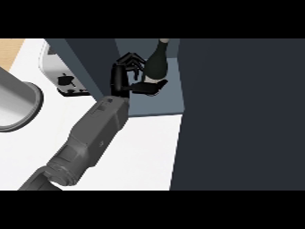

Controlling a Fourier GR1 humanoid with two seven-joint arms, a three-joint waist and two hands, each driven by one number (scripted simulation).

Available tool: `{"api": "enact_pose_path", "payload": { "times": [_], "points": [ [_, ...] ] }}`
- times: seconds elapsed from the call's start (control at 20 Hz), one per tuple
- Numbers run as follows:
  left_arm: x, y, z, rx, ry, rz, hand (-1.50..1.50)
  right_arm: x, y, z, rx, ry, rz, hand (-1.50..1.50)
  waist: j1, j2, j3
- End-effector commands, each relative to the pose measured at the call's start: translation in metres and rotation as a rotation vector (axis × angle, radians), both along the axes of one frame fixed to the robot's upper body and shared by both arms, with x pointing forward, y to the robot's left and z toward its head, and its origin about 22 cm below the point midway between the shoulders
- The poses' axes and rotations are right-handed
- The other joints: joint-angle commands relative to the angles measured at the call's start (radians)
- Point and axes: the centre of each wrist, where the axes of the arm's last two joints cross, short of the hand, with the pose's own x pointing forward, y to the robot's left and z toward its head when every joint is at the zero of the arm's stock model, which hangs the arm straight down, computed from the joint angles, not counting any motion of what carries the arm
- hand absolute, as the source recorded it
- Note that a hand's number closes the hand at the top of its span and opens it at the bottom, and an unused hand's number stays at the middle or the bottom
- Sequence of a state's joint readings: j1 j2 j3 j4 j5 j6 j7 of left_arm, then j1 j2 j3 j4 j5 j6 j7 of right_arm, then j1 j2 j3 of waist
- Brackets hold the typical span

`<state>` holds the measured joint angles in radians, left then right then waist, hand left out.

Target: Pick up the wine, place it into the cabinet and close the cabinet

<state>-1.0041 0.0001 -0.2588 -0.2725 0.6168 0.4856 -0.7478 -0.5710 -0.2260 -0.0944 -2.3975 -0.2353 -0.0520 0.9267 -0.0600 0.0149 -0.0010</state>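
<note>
The dark wine bottle (pixel 158 60) stands on the blue-grey shelf of the cabinet (pixel 156 105), its neck pointing toward the top of the view. My left hand (pixel 123 78) is just left of it. The fingers (pixel 132 60) curl against the bottle's side and the thumb (pixel 148 87) lies across its base. The grey forearm (pixel 92 134) comes in from the lower left over the white counter. The cabinet's dark door (pixel 247 116) stands open and fills the right of the view. My right hand does not show.
A white appliance with a black knob (pixel 65 79) sits on the counter left of the cabinet opening. A large grey cylinder (pixel 6 100) occupies the left edge. White counter (pixel 148 152) spreads below the shelf.
</note>
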Motion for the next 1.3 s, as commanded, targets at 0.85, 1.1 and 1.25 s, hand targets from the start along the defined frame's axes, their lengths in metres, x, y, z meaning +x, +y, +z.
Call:
{"api": "enact_pose_path", "payload": {
  "times": [0.85,1.1,1.25],
  "points": [
    [0.013,0.035,0.0,0.222,0.095,0.177,1.5,-0.017,0.001,-0.001,0.001,-0.036,0.101,-1.5,-0.035,0.017,0.0],
    [0.011,0.021,0.001,0.086,0.116,0.153,1.5,-0.013,0.003,-0.003,0.025,-0.033,0.099,-1.5,-0.037,0.019,-0.001],
    [0.006,0.025,-0.008,-0.026,0.125,0.116,1.5,-0.007,0.007,0.004,0.011,-0.052,0.103,-1.5,-0.038,0.025,-0.003]
  ]
}}
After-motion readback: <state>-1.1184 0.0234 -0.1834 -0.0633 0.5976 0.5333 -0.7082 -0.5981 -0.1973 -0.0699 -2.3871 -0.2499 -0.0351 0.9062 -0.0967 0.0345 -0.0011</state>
